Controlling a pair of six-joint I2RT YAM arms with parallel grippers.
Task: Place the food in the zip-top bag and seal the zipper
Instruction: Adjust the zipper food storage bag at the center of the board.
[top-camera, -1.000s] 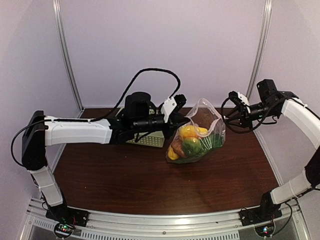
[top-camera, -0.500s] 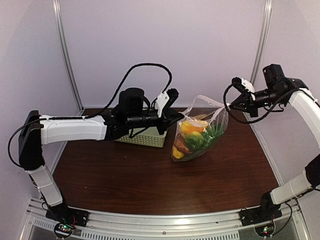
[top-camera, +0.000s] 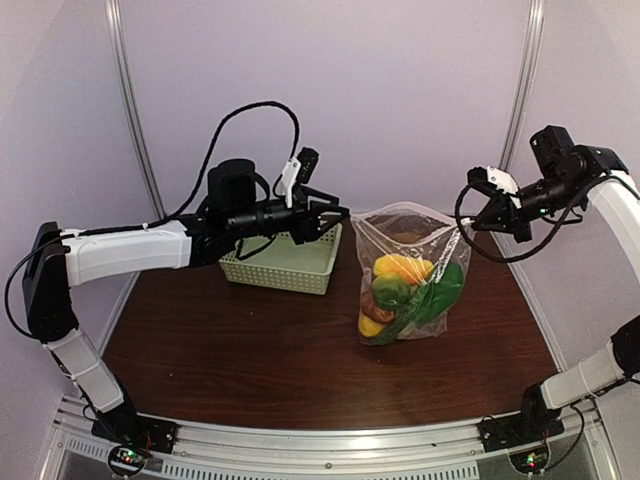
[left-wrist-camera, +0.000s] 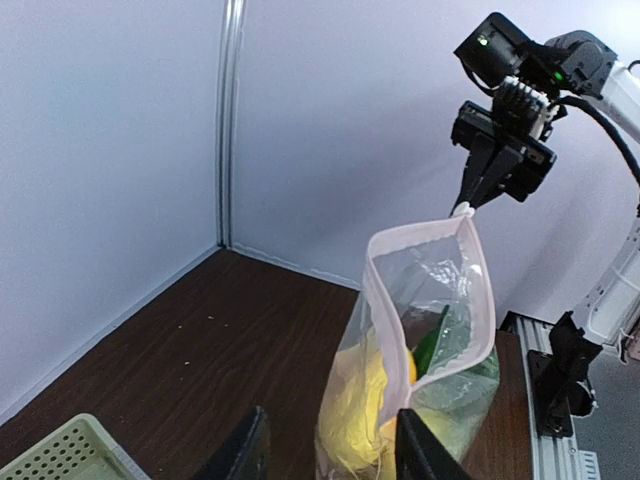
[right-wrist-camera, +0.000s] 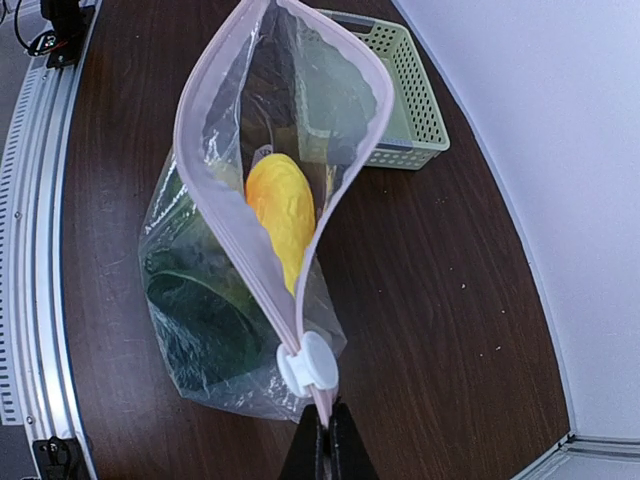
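The zip-top bag (top-camera: 405, 285) hangs by one top corner from my right gripper (top-camera: 472, 224), which is shut on the end of the zipper (right-wrist-camera: 225, 240) just behind the white slider (right-wrist-camera: 308, 366). Its mouth gapes open. The food is inside: a yellow piece (right-wrist-camera: 282, 215), an orange one (top-camera: 400, 266) and dark green leafy pieces (right-wrist-camera: 195, 300). My left gripper (top-camera: 338, 211) hovers left of the bag's other top corner, open and holding nothing. In the left wrist view its fingers (left-wrist-camera: 245, 450) frame the bag (left-wrist-camera: 430, 300) from a short distance, without touching it.
The pale green slatted basket (top-camera: 285, 262) stands on the brown table (top-camera: 230, 350) behind and left of the bag, under my left arm. Walls close the back and sides. A metal rail (top-camera: 330, 440) runs along the near edge.
My left gripper has opened, let go of the bag's edge and drawn back to the left. The right gripper closed on the zipper end, then rose; the bag now hangs further right.
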